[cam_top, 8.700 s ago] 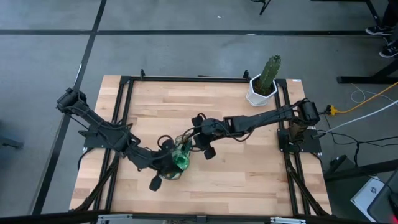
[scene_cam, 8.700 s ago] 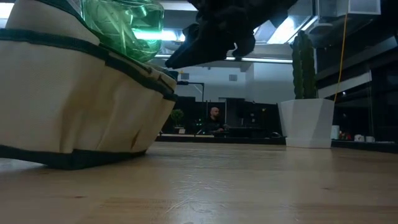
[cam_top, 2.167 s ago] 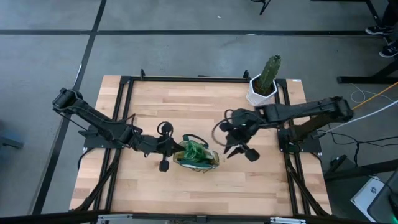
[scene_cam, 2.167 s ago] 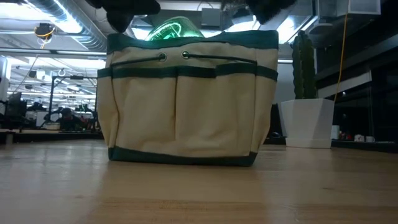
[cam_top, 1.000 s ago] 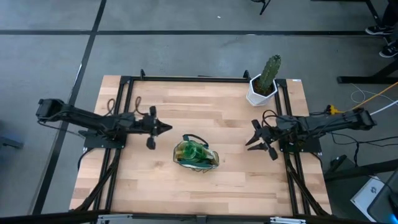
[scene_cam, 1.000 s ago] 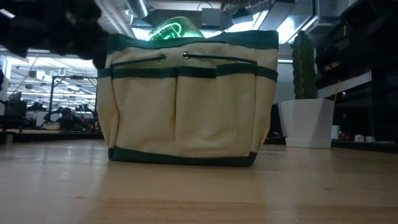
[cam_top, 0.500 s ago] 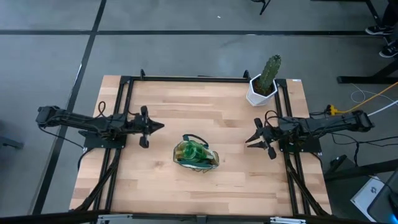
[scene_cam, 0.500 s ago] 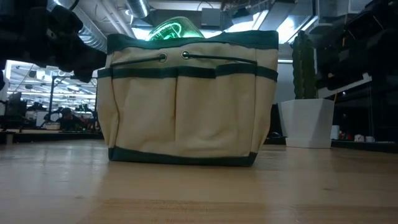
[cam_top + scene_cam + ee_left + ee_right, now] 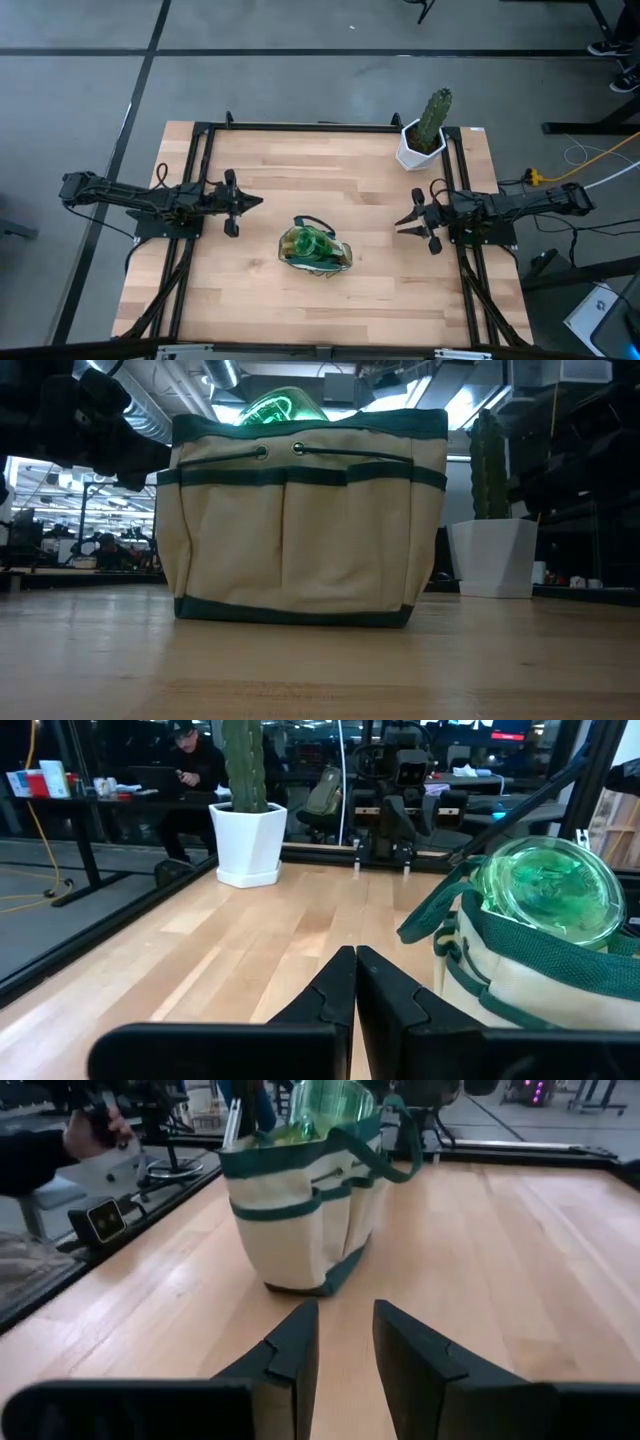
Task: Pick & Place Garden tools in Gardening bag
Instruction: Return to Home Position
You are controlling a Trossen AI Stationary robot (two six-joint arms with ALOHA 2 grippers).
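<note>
The cream gardening bag (image 9: pixel 316 250) with dark green trim stands upright on its base near the table's middle; it also shows in the low view (image 9: pixel 300 520). The translucent green spray bottle (image 9: pixel 310 243) sticks out of its top and shows in the left wrist view (image 9: pixel 545 885). Other tools are hidden, except a metal piece at the bag's rim (image 9: pixel 233 1125). My left gripper (image 9: pixel 255 202) is shut and empty, left of the bag. My right gripper (image 9: pixel 400 222) is slightly open and empty, right of the bag.
A cactus in a white faceted pot (image 9: pixel 424 135) stands at the table's far right corner. Black frame rails (image 9: pixel 200 160) run along the table's left, far and right sides. Bare wood lies around the bag. A person sits beyond the table (image 9: pixel 195 770).
Both arms have drawn back from the bag, the left toward the table's left edge and the right toward its right edge, and have nearly come to rest. The bag with the spray bottle has been set down upright.
</note>
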